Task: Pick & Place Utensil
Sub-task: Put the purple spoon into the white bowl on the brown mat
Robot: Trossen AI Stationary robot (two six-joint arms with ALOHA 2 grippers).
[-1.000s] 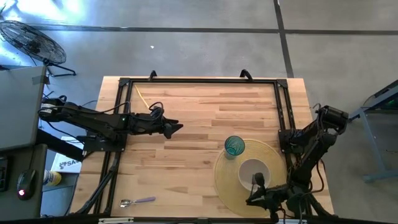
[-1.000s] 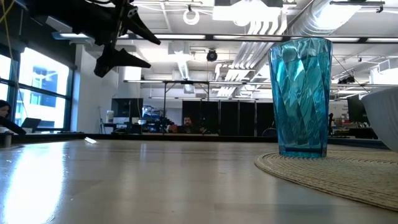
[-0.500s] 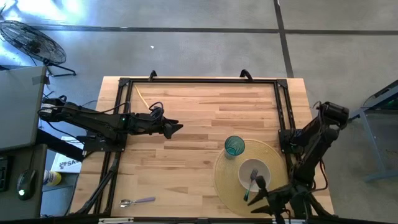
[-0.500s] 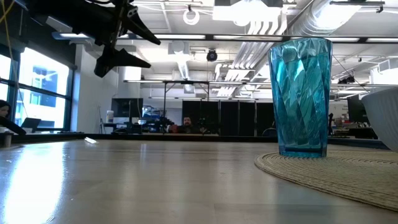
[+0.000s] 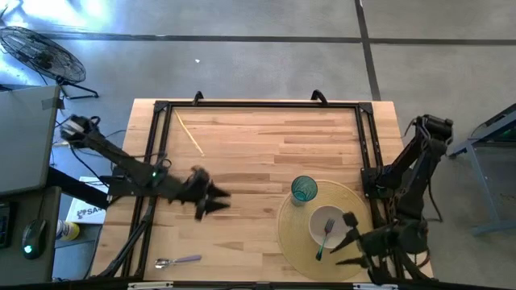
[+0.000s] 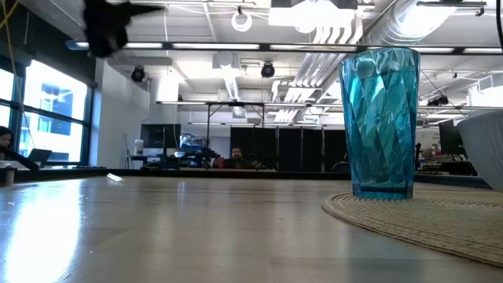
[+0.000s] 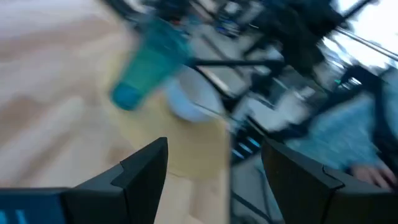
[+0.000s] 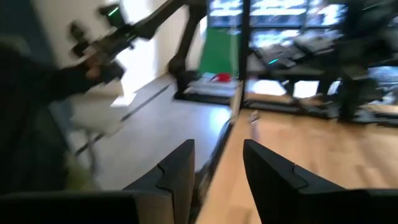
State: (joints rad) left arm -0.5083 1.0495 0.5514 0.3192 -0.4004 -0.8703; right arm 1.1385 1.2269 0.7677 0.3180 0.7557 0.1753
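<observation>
A green-handled fork (image 5: pixel 325 236) lies in the white bowl (image 5: pixel 322 217), head on the bowl's floor and handle over the near rim. The bowl stands on a round yellow placemat (image 5: pixel 294 242) beside a blue cup (image 5: pixel 304 189). My right gripper (image 5: pixel 348 238) is open and empty just right of the bowl. My left gripper (image 5: pixel 216 201) is open and empty above the table's middle left. It shows blurred in the low view (image 6: pixel 106 27). A spoon (image 5: pixel 177 261) with a purple handle lies flat near the table's near left corner.
A thin yellow stick (image 5: pixel 189 133) lies at the far left. A black frame (image 5: pixel 258 105) runs along the table's far and side edges. The cup (image 6: pixel 377 122) and placemat (image 6: pixel 416 216) fill the right of the low view. Bare wood lies between the arms.
My right gripper has risen from over the bowl, and the fork now shows lying in the bowl. My left gripper has swung toward the near edge and risen slightly over the table's left.
</observation>
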